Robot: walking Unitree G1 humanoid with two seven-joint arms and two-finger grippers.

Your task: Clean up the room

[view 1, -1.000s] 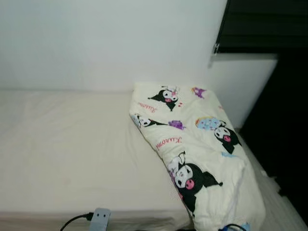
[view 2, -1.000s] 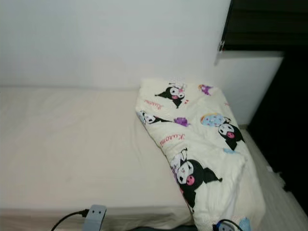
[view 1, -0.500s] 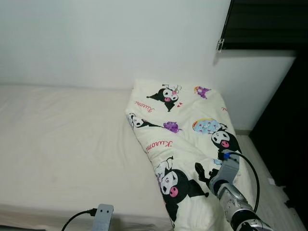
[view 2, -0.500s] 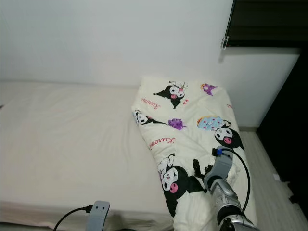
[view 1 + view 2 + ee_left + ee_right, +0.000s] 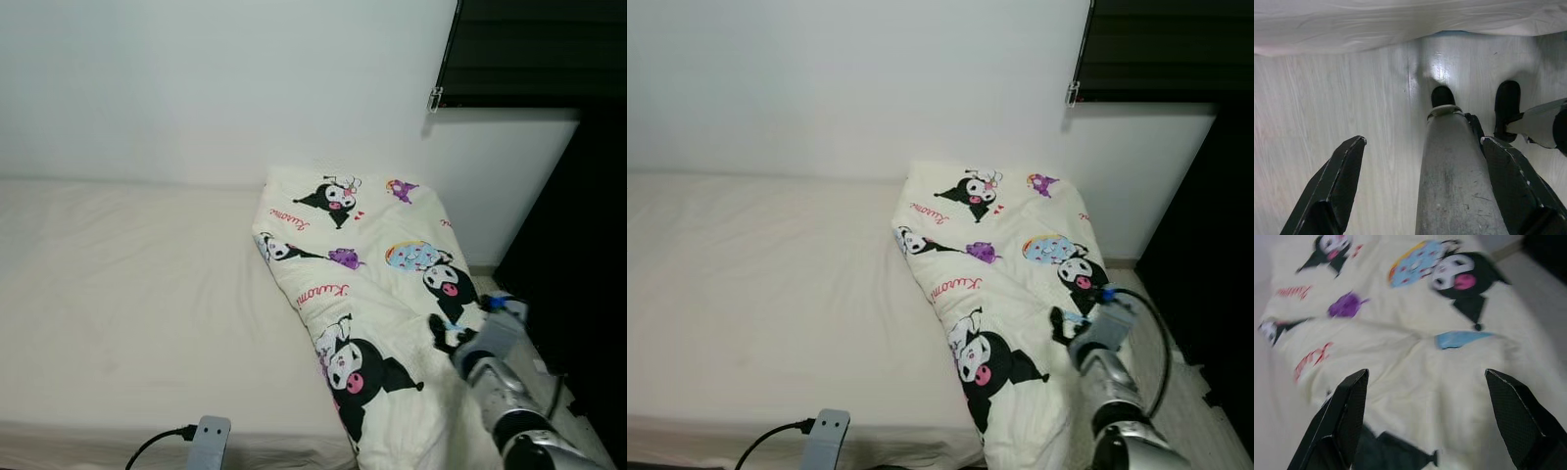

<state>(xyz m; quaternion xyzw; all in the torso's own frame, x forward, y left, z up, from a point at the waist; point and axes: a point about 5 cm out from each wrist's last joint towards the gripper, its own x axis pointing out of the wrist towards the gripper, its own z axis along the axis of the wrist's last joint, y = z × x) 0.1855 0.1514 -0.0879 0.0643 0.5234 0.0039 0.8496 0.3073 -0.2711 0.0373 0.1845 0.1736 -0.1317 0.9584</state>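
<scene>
Cream printed quilt (image 5: 377,294), folded, rumpled

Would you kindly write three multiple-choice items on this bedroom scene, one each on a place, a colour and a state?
1. Where does the folded cartoon-print blanket lie?
A. on the floor
B. at the right end of the bed
C. against the left wall

2. What is the blanket's ground colour?
A. cream
B. navy
C. red

3. How is the right gripper?
A. shut on the blanket
B. open above the blanket
C. shut, empty

Key: 1 B, it lies on the mattress at the right end. 2 A, cream cloth between black, purple and blue figures. 3 B, the right wrist view shows both fingers spread wide over the cloth.
</scene>
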